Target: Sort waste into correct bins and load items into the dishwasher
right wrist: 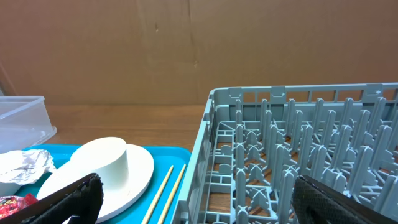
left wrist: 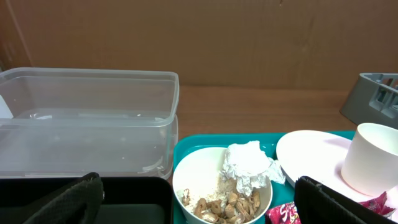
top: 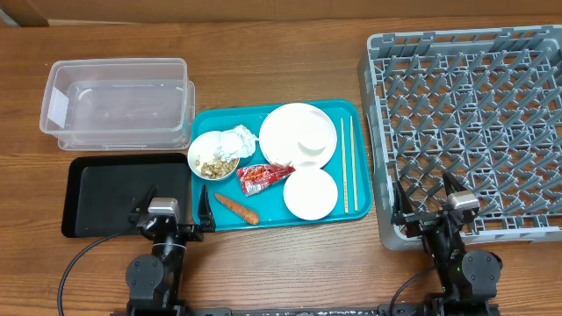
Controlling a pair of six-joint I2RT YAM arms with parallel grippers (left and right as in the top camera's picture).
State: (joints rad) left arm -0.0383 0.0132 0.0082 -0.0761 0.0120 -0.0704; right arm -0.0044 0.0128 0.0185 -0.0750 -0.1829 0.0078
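Rest pose: left gripper and right gripper both spread wide, empty; tissue best pinched from above, clear of bowl rim.

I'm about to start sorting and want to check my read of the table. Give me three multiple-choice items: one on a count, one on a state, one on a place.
1. How many chopsticks lie right of the plate? A one; B four; C two.
2. The dish rack is: A empty; B half loaded; C full.
3. Where does the carrot piece lie? A on the plate; B on the teal tray; C in the dish rack.

Answers: 1 C, the overhead view shows a pair lying side by side. 2 A, only bare pegs and lattice show. 3 B, it rests on the tray's near side, close to the red wrapper.
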